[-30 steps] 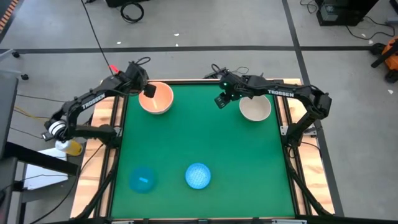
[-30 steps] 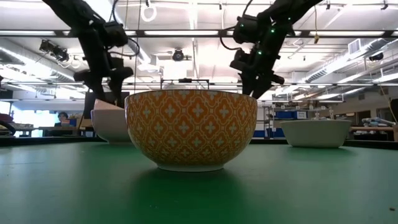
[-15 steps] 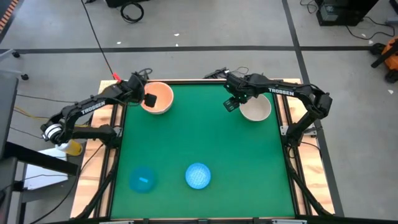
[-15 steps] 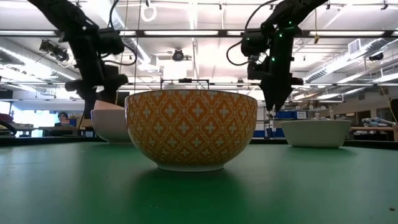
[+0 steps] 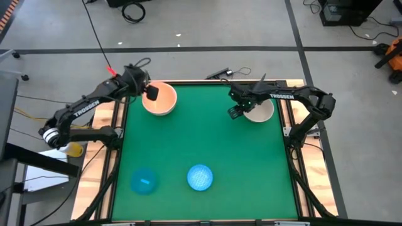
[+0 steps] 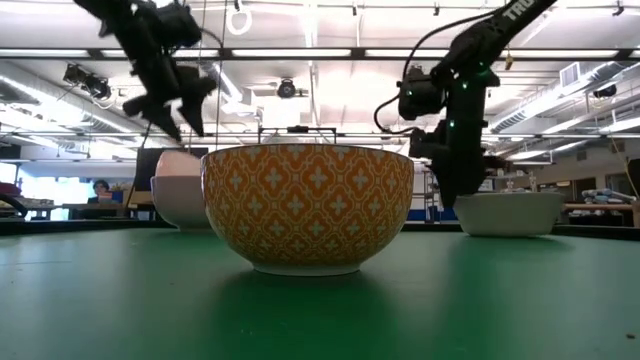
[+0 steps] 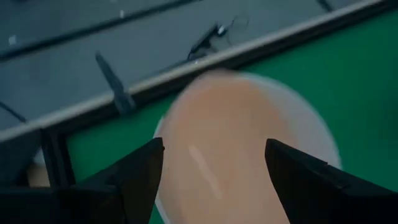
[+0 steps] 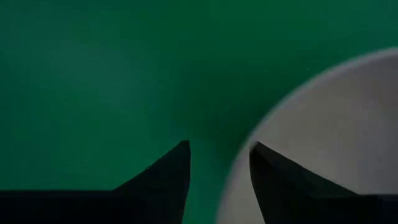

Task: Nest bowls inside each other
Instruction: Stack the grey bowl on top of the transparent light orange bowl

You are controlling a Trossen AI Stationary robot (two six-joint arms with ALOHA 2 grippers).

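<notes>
A tan bowl (image 5: 160, 100) stands at the table's far left and a white bowl (image 5: 260, 111) at its far right. Two blue bowls rest near the front edge, one plain (image 5: 143, 181) and one speckled (image 5: 200, 177). My left gripper (image 5: 151, 93) hangs open above the tan bowl's inside (image 7: 230, 143), clear of it. My right gripper (image 5: 235, 112) points down, open, at the white bowl's left rim; its fingers stand astride that rim. In the low view a bowl with an orange-patterned outside (image 6: 307, 208) fills the middle. My right gripper comes from above, pointing down, at the white bowl's left rim (image 8: 239, 177). One finger (image 8: 277, 177) is over the bowl's inside and the other (image 8: 168, 174) over the green mat outside. Whether either finger touches the rim I cannot tell. The bowl sits upright on the table.
Bare green mat (image 5: 201, 135) lies between the far bowls and the blue ones. A wooden frame (image 5: 116, 119) borders the table, with cables on the floor beyond the far edge.
My right gripper has sunk and gone toward the table's right edge, tipping to point down, until it reached the white bowl's left rim. My left gripper dipped over the tan bowl, then rose again above it. The tan bowl has shifted slightly to the right; no other bowl has moved.
</notes>
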